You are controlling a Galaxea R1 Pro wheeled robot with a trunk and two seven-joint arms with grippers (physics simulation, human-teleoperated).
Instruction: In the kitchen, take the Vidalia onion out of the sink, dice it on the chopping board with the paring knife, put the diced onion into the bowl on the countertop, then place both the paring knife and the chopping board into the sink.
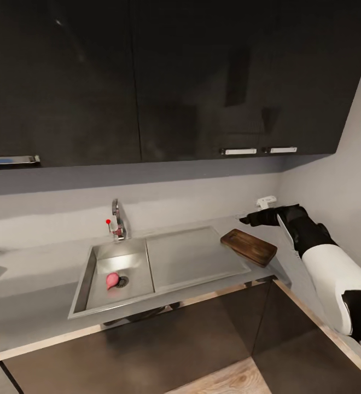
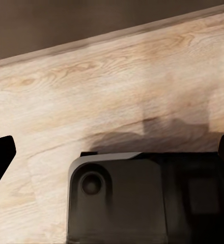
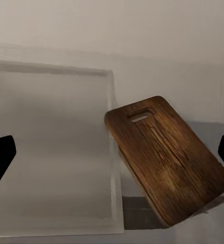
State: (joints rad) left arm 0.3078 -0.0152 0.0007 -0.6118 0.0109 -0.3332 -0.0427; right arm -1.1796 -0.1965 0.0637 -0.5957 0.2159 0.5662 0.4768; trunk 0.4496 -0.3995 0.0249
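While the right hand [image 1: 250, 220] hovers (fingers apart), chopping board [image 1: 249, 247] lies beneath

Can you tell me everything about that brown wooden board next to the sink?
The chopping board is a dark brown rectangle with rounded corners, wood grain running along its length and a slot-shaped handle hole near one short end. It is bare, with nothing on it. It sits askew on the grey countertop, at the sink's drainboard side: one edge overlaps the drainboard's raised rim, so it looks slightly tipped. The right gripper hovers above it, open, not touching.
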